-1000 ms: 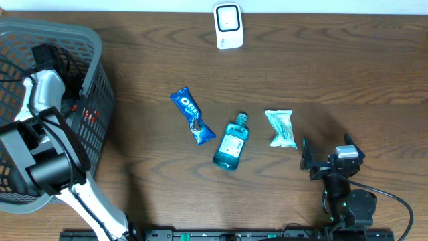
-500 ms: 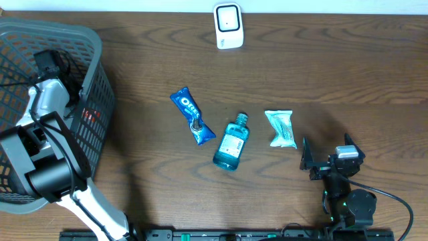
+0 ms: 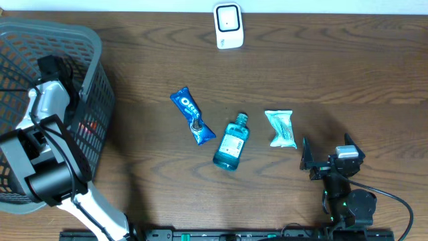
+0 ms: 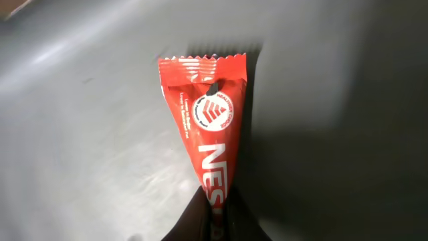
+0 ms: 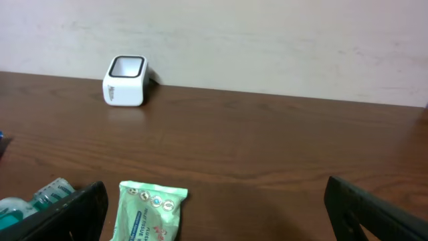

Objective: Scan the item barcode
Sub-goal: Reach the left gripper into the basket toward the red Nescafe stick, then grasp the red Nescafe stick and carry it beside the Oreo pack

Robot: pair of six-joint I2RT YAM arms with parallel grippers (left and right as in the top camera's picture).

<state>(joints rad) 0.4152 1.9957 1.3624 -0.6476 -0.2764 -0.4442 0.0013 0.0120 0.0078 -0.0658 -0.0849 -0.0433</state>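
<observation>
Left wrist view: red crimped foil sachet with white lettering (image 4: pixel 208 127) is held inside the grey plastic mesh basket (image 3: pixel 93 47). My left fingers (image 4: pixel 194 224) are clamped on its narrow lower end. I judge it light, limp and slick; pinch the sealed edge and keep the printed faces clear. A second ago those fingers stood wide apart. My right fingers (image 5: pixel 60 211) remain spread, holding nothing, over the brown wooden bench (image 5: pixel 267 134).
</observation>
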